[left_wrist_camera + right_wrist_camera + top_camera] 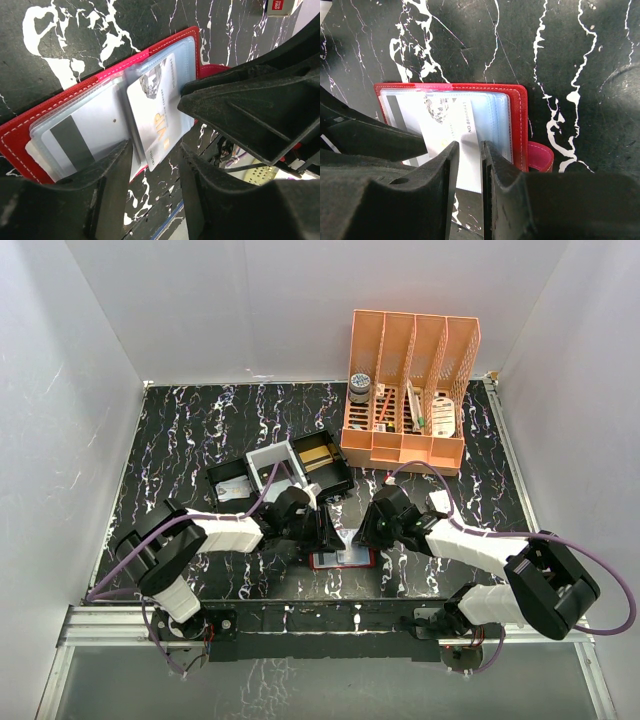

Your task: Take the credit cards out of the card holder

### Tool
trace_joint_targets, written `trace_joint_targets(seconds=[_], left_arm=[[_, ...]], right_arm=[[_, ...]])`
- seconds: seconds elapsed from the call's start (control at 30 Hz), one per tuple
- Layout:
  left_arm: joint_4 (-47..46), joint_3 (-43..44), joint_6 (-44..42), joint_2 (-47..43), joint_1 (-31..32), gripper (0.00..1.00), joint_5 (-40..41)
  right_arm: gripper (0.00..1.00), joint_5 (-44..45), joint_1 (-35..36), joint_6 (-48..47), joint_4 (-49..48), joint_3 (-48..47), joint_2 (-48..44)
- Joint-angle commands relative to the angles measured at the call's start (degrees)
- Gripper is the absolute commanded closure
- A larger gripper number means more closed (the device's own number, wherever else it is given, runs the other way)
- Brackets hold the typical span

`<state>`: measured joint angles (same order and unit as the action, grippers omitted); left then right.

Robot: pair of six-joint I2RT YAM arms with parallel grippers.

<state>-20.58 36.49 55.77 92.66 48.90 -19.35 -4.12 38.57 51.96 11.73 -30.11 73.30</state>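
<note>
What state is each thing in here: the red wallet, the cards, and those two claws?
card holder: open, lying flat.
snap tab: undone.
white card: partly out of its sleeve.
striped card: tucked fully in its sleeve.
right gripper: jaws slightly apart at the white card.
left gripper: jaws open, one on either side of the white card.

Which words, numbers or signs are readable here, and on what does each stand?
"VIP": gold letters on the pale card in the red card holder.
Small print on that card: too blurred to read.
Red mark on the white box: too blurred.
</note>
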Motion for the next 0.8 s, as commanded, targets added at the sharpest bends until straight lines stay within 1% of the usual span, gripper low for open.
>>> trace_joint_targets(seconds=[0.0,0.1,0.23,0.6,0.77], left_arm=[[-3.5,-1.2,1.2,1.6,-0.1,0.63,-1.9],[-5.4,-1.8,2.0,3.1,-0.2,0.69,-3.1],[-8.0,-3.5,3.8,3.0,-0.1,0.75,-3.2],[-7.2,-3.8,3.5,1.0,-0.1,0.99,-2.4],[-5.5,-3.5,2.5,0.3,-0.1,1.00,-2.5]], right_arm=[[0.77,1.0,0.0,0.0,1.9,1.5,-0.2],[0.77,0.9,0.0,0.0,2.0,1.5,0.0],[0.77,1.0,-0.1,0.0,2.1,1.5,0.0],[0.77,0.5,-0.1,-1.0,2.6,0.1,-1.3],[0.74,-0.2,-0.2,-1.7,3.5,-2.0,-3.6]])
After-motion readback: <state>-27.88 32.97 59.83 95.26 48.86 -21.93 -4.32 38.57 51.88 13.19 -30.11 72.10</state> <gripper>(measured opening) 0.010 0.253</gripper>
